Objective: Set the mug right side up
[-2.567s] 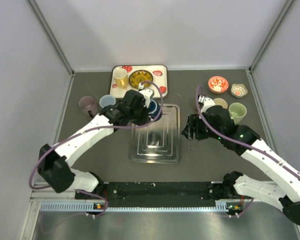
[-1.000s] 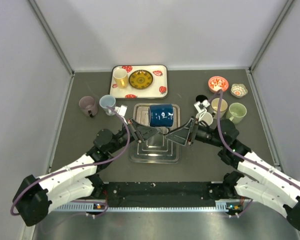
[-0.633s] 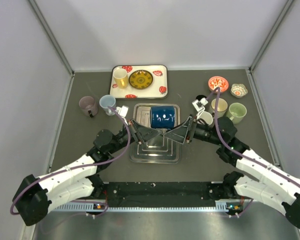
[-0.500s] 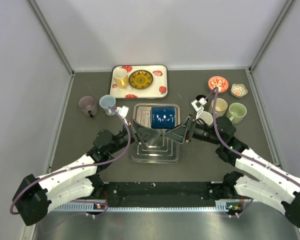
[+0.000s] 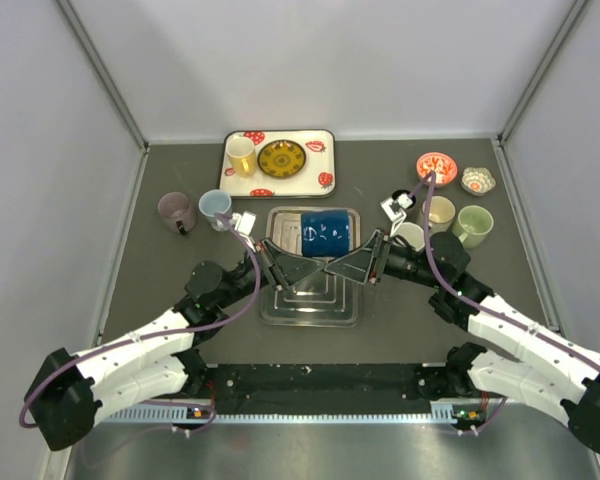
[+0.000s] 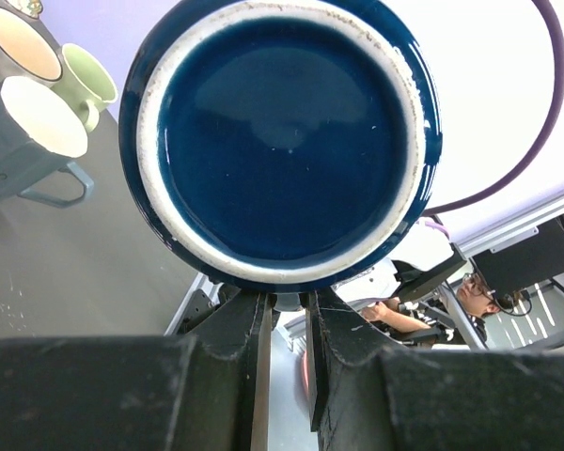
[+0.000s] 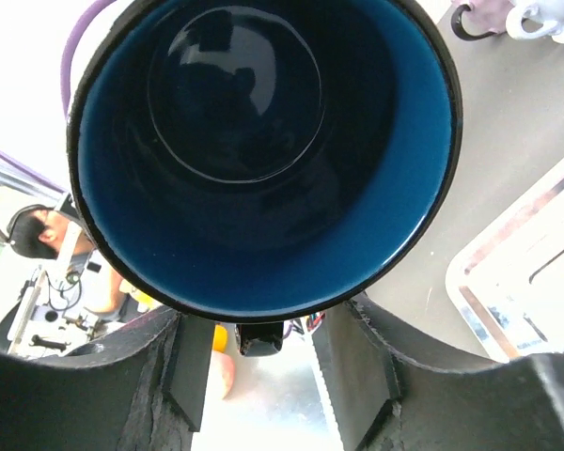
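Mug of dark blue glazed ceramic (image 5: 326, 233) is held sideways at frame centre above a ridged steel tray (image 5: 310, 300); left gripper (image 6: 284, 319) fingers pressed together, right gripper (image 7: 260, 338) fingers spread.

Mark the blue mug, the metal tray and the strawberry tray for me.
blue mug (image 5: 326, 232), top view, its side wall.
metal tray (image 5: 310, 302), top view, bare stepped floor.
strawberry tray (image 5: 302, 172), top view, bare white patch.

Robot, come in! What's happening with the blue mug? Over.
Left gripper shut on mug. Right gripper open at its mouth. Sideways above tray, nothing blocking.
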{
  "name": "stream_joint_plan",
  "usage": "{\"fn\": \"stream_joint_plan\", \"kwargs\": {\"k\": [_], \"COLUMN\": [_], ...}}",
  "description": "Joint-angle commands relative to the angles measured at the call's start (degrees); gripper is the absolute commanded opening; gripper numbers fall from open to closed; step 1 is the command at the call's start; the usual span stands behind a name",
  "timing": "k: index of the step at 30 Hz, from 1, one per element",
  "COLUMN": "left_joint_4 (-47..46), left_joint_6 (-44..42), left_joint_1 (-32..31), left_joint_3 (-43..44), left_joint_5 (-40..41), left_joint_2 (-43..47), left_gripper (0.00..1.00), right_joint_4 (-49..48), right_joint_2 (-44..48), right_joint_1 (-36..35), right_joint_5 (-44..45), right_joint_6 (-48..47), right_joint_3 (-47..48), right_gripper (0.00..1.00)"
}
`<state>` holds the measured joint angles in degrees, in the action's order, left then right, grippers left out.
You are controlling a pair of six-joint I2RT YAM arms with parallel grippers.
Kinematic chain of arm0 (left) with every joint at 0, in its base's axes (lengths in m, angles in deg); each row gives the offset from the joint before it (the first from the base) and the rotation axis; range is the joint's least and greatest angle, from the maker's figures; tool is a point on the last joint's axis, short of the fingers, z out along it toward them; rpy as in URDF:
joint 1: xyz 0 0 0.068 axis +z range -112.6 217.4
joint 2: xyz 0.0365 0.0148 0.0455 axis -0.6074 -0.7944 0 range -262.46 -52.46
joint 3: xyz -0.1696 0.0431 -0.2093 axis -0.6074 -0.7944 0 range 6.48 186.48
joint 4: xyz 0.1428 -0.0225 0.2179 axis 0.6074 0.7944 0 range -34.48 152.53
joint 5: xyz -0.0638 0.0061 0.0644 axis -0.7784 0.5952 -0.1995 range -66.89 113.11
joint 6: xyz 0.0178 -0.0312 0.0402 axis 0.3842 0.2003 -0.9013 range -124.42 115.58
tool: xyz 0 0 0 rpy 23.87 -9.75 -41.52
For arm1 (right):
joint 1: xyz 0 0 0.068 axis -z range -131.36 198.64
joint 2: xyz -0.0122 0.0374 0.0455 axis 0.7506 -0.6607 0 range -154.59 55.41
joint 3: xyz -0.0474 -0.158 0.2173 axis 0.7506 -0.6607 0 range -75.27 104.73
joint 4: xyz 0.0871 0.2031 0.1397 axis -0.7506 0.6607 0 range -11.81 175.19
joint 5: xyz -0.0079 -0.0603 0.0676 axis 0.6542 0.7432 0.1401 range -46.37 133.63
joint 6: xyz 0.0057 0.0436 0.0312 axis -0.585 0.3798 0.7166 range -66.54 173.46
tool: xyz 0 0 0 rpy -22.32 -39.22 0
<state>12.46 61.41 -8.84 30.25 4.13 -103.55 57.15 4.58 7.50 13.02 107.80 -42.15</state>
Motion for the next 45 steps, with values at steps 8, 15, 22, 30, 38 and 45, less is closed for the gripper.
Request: {"fn": "stream_joint_plan", "kwargs": {"k": [8, 15, 22, 30, 38, 45], "left_joint_4": [-6.33, -6.59, -6.68, -5.01, -2.11, 2.29], "left_joint_6": [-1.40, -1.57, -1.75, -2.80, -4.73, -6.32], "left_joint_1": [-0.96, -1.05, -1.05, -1.05, -1.05, -0.96], "left_joint_3": [1.63, 1.46, 0.84, -0.30, -2.06, -2.15], "left_joint_5": [-2.11, -2.11, -2.02, 0.26, 7.37, 10.89], "left_joint_2": [2.31, 2.14, 2.40, 3.98, 7.76, 10.66], "left_gripper": [0.00, 0.00, 0.00, 0.00, 0.18, 0.32], "right_joint_4": [-4.36, -4.98, -4.89, -1.47, -1.02, 0.12], "right_joint_2": [-0.32, -0.68, -1.29, 0.03, 1.52, 2.31], "right_joint_1": [-0.51, -0.51, -0.51, -0.51, -0.43, -0.51], "right_joint_5": [-0.33, 0.11, 0.46, 2.48, 2.13, 1.61], "right_joint_6": [-0.73, 0.32, 1.02, -1.79, -3.63, -4.69], "right_joint_3": [5.11, 5.28, 5.55, 5.81, 5.46, 5.72], "right_gripper": [0.37, 0.20, 0.00, 0.00, 0.00, 0.00]}}
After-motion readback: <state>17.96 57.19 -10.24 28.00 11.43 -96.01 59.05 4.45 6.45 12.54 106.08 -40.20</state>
